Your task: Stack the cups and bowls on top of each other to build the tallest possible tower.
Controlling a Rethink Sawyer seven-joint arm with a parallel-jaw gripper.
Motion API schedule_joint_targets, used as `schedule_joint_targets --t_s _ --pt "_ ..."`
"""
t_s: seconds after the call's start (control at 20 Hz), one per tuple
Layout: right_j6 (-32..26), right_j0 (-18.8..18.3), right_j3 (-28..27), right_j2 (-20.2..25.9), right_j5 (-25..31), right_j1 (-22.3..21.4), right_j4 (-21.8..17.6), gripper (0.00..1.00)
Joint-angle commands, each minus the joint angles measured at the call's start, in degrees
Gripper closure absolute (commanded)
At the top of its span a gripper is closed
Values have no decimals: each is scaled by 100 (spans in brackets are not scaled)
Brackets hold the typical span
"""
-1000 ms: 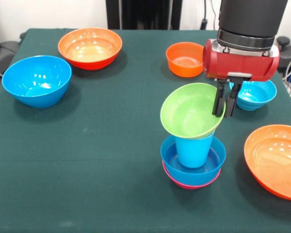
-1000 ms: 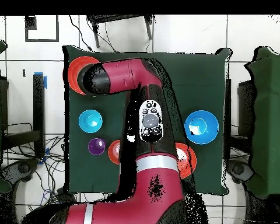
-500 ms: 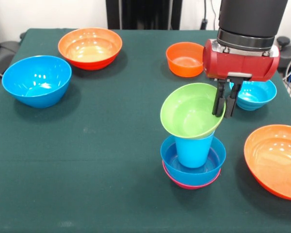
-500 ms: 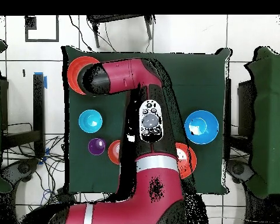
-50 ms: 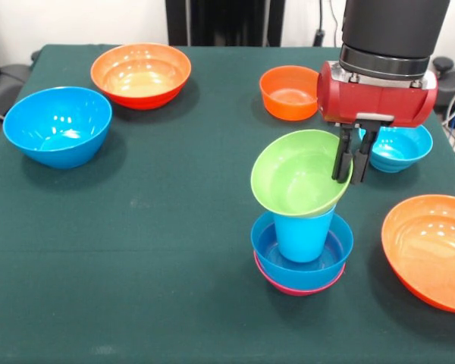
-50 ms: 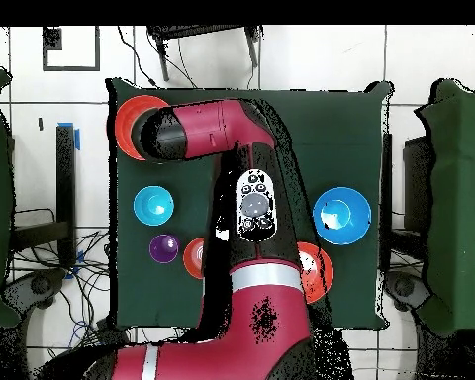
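Hand (image 5: pixel 352 161) is pinched shut on the right rim of the green bowl (image 5: pixel 299 173), which sits tilted on the light blue cup (image 5: pixel 302 234) of the tower. Judged light, stiff, slippery plastic; rim grip suits.

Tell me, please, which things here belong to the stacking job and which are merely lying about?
Job:
- tower: pink base, blue bowl, light blue cup
- green bowl, tilted on the cup, pincer at its rim
- loose bowls: big blue, three orange, cyan
- purple cup

Lying about:
- cables on the floor beside the table
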Motion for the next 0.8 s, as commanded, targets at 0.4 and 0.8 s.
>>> schedule_joint_targets --t_s 0.4,0.8 --pt "460 39 224 178 -399 22 11 100" --pt "440 23 264 199 -438 14 21 100"
